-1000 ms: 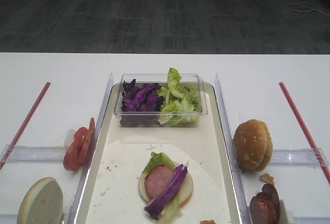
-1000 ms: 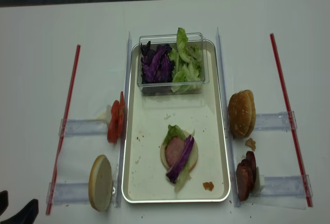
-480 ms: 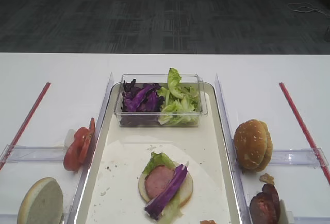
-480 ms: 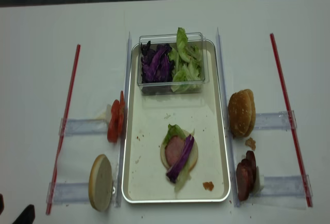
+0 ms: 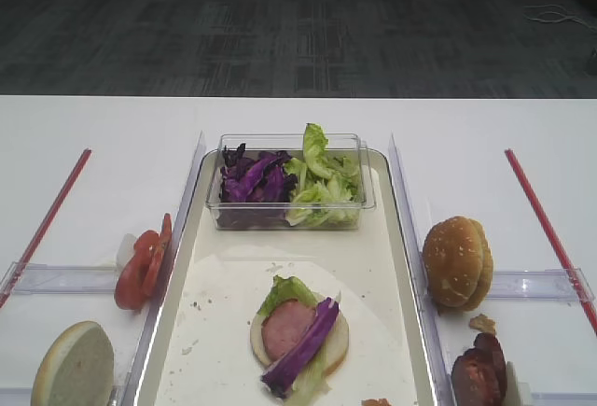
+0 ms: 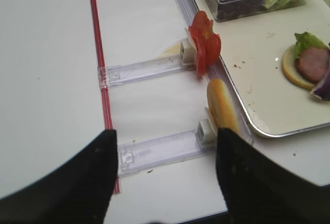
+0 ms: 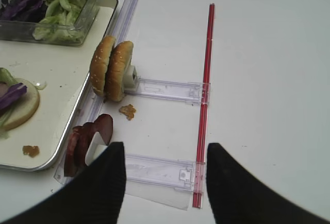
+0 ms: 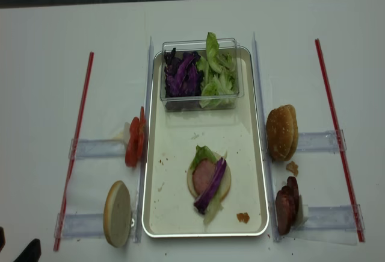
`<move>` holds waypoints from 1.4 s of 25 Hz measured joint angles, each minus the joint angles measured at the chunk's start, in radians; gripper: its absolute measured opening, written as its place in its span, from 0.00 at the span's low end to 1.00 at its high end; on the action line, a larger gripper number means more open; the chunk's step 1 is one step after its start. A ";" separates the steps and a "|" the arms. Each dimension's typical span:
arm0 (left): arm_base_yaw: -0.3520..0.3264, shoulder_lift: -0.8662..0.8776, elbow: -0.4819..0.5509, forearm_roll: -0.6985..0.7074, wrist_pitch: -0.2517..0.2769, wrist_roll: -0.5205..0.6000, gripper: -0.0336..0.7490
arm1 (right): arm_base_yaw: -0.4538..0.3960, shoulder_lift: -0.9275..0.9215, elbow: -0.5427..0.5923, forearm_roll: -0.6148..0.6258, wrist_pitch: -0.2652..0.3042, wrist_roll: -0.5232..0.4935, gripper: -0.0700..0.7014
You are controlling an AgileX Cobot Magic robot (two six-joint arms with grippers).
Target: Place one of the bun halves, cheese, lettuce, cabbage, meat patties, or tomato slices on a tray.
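The left claw (image 6: pixel 162 170) hangs released and empty above the table (image 6: pixel 46 80), a pale bun half (image 6: pixel 221 105) just beyond it. The right claw (image 7: pixel 162 183) gapes empty, meat patties (image 7: pixel 87 139) just ahead. The tray (image 5: pixel 373 266) lies between, carrying 1 topped bun half. No writing shows.

White table (image 5: pixel 103 131), dark grey carpet floor (image 5: pixel 298 23) beyond

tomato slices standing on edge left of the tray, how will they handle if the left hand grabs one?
The tomato slices stand on edge against a small white holder, so a nudge would probably tip or fan them. They look thin and wet, so likely floppy, slippery and easily crushed. They sit packed together, so a pinch may well lift more than one.
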 joint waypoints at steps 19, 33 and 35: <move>0.000 0.000 0.000 0.000 0.000 -0.060 0.55 | 0.000 0.000 0.000 0.000 0.000 0.000 0.58; 0.000 0.000 0.002 0.000 0.000 -0.060 0.55 | 0.000 0.000 0.000 0.000 0.000 0.000 0.58; 0.000 0.000 0.002 0.000 0.000 -0.060 0.55 | 0.000 0.000 0.000 0.000 0.000 0.000 0.58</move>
